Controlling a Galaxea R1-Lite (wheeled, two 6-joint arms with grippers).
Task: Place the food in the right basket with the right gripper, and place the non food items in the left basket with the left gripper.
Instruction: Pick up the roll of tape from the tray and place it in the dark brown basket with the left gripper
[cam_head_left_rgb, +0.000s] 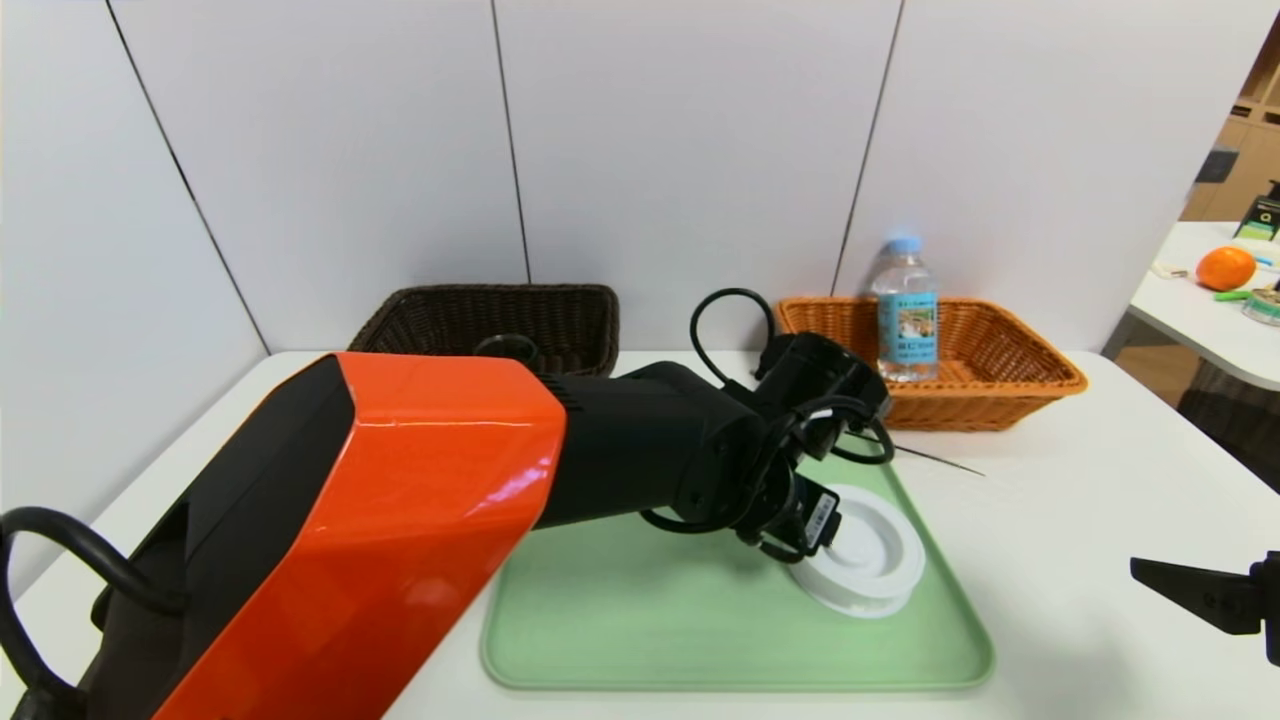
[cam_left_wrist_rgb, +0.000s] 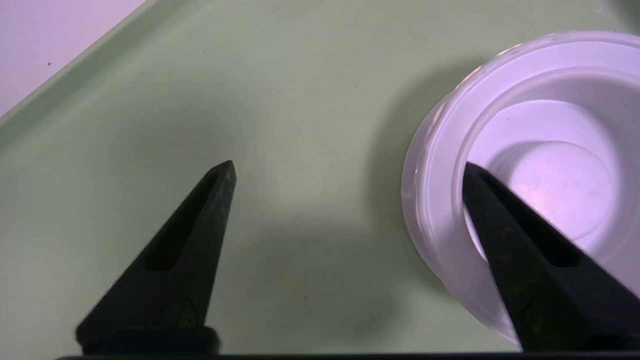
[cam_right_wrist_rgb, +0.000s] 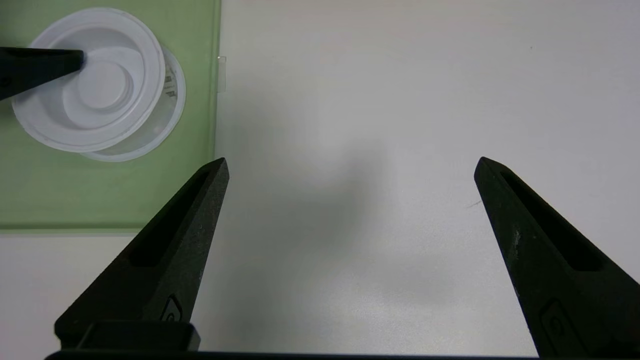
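The white round lid (cam_head_left_rgb: 872, 560) lies on the green tray (cam_head_left_rgb: 650, 620) near its right side. My left gripper (cam_head_left_rgb: 797, 545), on the orange-shelled arm, is down at the lid's left edge. In the left wrist view the left gripper (cam_left_wrist_rgb: 347, 167) is open. One of its fingers (cam_left_wrist_rgb: 525, 260) is inside the lid (cam_left_wrist_rgb: 545, 165) and the other rests over bare tray (cam_left_wrist_rgb: 300, 100), so the lid's rim is between them. The water bottle (cam_head_left_rgb: 907, 310) stands upright in the orange right basket (cam_head_left_rgb: 1010, 385). The dark left basket (cam_head_left_rgb: 480, 315) is at the back left. My right gripper (cam_head_left_rgb: 1200, 595) hovers open over the table.
In the right wrist view the right gripper (cam_right_wrist_rgb: 351, 161) is over bare white table beside the tray (cam_right_wrist_rgb: 50, 190), with the lid (cam_right_wrist_rgb: 100, 85) farther off. A thin dark cable-tie end sticks out from my left arm's wrist before the orange basket. A side table with an orange (cam_head_left_rgb: 1225, 268) stands far right.
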